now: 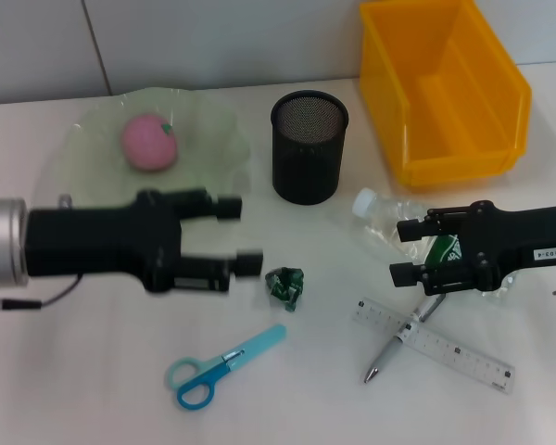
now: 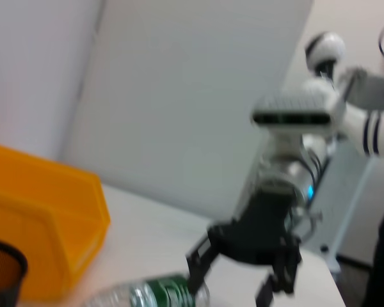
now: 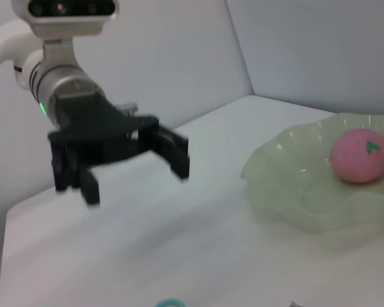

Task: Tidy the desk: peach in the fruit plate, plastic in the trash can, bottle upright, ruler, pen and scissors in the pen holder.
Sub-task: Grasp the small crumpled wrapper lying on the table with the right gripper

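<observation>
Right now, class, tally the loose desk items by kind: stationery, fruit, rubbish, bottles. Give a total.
Stationery: 3 (blue-handled scissors, clear plastic ruler, silver pen)
Fruit: 1 (pink peach)
Rubbish: 1 (crumpled green plastic wrapper)
Bottles: 1 (clear plastic bottle)
Total: 6

Open pale surface [image 1: 83, 399] at lower left of the frame. Centre crowded: black mesh pen holder [image 1: 309, 146], crumpled green plastic [image 1: 285, 286], blue-handled scissors [image 1: 221, 365]. Yellow plastic bin [image 1: 445, 88] blocking upper right.

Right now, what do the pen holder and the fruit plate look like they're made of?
Pen holder: seemingly black metal mesh, matte; fine grid shows on its inner wall. Fruit plate: probably pale green translucent glass or plastic, glossy, with a wavy rim; which one is unclear.
</observation>
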Robot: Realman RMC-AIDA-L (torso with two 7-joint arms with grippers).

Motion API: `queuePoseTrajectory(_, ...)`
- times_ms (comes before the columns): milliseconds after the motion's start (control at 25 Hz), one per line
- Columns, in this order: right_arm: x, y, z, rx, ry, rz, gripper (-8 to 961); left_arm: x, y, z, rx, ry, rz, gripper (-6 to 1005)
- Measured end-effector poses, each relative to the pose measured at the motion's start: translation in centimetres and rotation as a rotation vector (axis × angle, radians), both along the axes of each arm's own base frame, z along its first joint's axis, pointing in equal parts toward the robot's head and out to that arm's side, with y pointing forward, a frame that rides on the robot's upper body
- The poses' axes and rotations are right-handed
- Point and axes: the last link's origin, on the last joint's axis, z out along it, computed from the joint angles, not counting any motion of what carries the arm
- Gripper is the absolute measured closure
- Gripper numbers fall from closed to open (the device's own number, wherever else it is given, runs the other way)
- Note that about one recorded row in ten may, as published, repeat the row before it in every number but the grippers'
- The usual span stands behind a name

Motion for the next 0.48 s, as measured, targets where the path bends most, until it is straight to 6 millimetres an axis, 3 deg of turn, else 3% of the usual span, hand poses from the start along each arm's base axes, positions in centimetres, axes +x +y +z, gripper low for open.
queuePoseTrajectory(200,0.0,0.1,0.1,0.002,-0.01,0.011,279,-1.6,-0.4,-1.4,-0.012,0.107,-0.009,141)
queuePoseTrajectory(480,-0.6,0.4,0.8,0.008,-0.016,0.012,282,-2.0,-0.4,-1.6,-0.012,0.122,0.006,141)
